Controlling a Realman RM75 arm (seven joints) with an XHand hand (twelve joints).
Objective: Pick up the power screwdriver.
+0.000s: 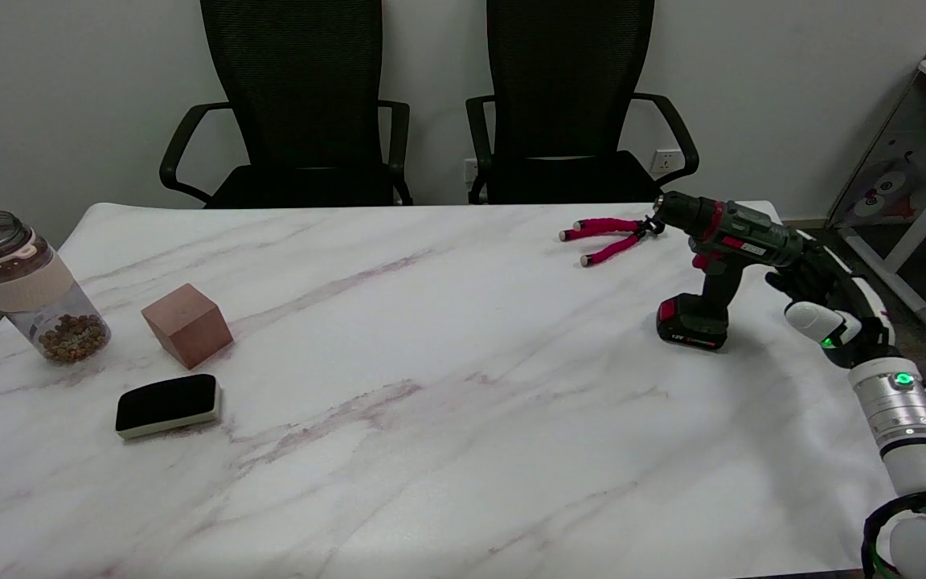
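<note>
We've got the power screwdriver (716, 265) standing upright on its battery base at the right side of the frame, chuck aimed toward the upper left. Our right hand (813, 281) sits right against the back of its body, but the fingers are open and aren't gripping it. Just past the chuck lies a pink flexible tripod (608, 236). Way over at the left of the marble table (431, 386) there's a brown cube (187, 324), a black eraser (166, 404) and a jar (27, 287). 2 black chairs (567, 104) sit along the top.
</note>
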